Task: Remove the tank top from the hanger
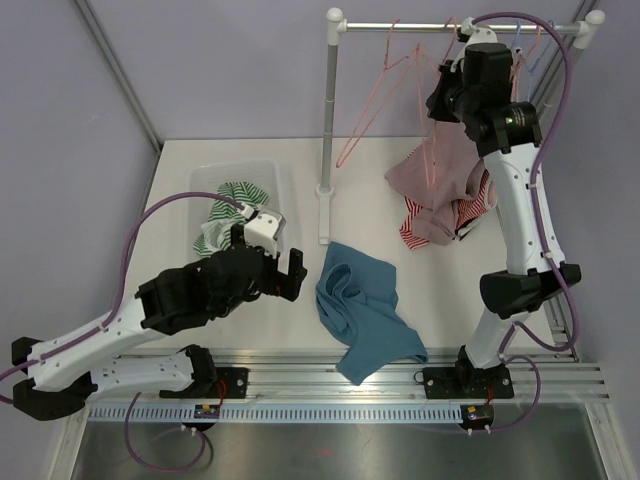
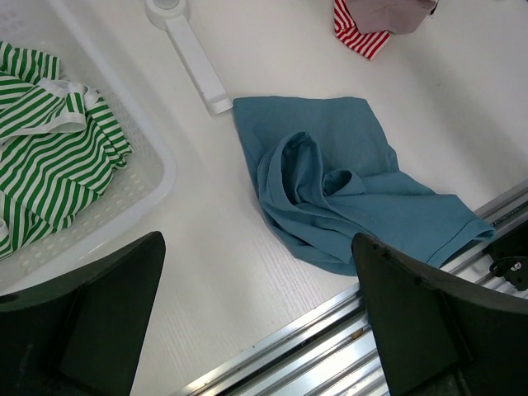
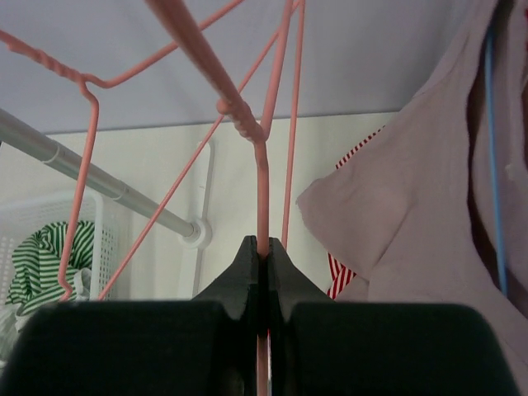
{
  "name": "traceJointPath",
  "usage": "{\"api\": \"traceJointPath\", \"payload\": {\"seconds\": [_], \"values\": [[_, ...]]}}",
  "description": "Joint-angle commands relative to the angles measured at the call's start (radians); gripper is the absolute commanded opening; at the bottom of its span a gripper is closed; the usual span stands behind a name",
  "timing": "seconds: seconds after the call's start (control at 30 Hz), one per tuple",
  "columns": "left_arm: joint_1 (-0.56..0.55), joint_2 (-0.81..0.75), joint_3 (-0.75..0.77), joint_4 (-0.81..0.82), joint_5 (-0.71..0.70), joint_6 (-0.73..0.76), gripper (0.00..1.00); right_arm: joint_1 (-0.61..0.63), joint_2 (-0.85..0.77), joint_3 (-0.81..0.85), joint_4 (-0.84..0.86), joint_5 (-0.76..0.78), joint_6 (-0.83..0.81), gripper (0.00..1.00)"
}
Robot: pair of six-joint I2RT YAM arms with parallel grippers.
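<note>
Over white table (image 1: pixel 250 150), left gripper (image 2: pixel 257 256) hovers spread wide; raised right gripper (image 3: pixel 261 247) pinches pink hanger (image 3: pixel 261 177).

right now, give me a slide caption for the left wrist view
Open left gripper above a crumpled teal top on the white table, green-striped garment in the basket beside it

Teal top (image 2: pixel 346 190), pink wire hanger (image 3: pixel 261 190), green-and-white striped shirt (image 2: pixel 49 157) in white basket (image 2: pixel 157 177), mauve garment (image 1: pixel 440 175), red-and-white striped cloth (image 1: pixel 420 232)
</note>
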Motion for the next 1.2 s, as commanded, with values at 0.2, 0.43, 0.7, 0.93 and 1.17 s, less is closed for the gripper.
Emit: {"api": "traceJointPath", "payload": {"seconds": [0.2, 0.43, 0.7, 0.93, 1.17], "values": [[-0.001, 0.019, -0.021, 0.068, -0.022, 0.001, 0.99, 0.057, 0.167, 0.267, -0.063, 0.012, -0.029, 0.00], [0.001, 0.050, -0.047, 0.095, 0.001, -0.004, 0.99, 0.067, 0.209, 0.293, -0.035, -0.003, -0.035, 0.00], [0.001, 0.081, -0.062, 0.134, 0.027, -0.010, 0.99, 0.068, 0.233, 0.286, -0.043, -0.037, -0.031, 0.00], [-0.009, 0.182, -0.093, 0.250, 0.127, -0.030, 0.99, 0.070, 0.143, 0.208, -0.032, -0.034, -0.038, 0.29], [-0.050, 0.364, -0.097, 0.387, 0.158, -0.027, 0.99, 0.068, -0.030, 0.105, -0.046, -0.015, -0.049, 0.80]]}}
